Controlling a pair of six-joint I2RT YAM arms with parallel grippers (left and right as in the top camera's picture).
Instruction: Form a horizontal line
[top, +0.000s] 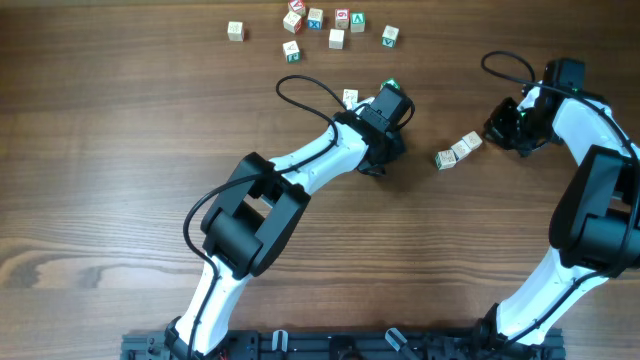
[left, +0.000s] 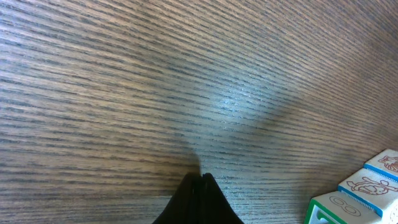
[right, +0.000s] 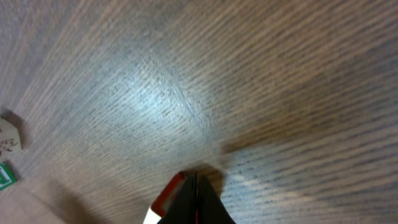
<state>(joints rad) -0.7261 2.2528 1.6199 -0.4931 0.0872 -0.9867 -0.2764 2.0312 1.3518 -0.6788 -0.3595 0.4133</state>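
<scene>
Three small pale cubes (top: 458, 151) lie touching in a short row between the two arms, and the row slants up to the right. In the left wrist view the same row (left: 362, 187) shows at the bottom right corner, its nearest cube green-edged. My left gripper (top: 374, 168) is shut and empty, low over bare wood (left: 203, 177), to the left of the row. My right gripper (top: 499, 131) is also shut, just right of the row's upper end (right: 194, 177). Cube edges (right: 7, 142) peek in at that view's left border.
Several scattered cubes (top: 336, 39) with coloured symbols lie along the far edge, one (top: 235, 31) off to the left. Two cubes sit beside the left arm's wrist. Black cables loop over both arms.
</scene>
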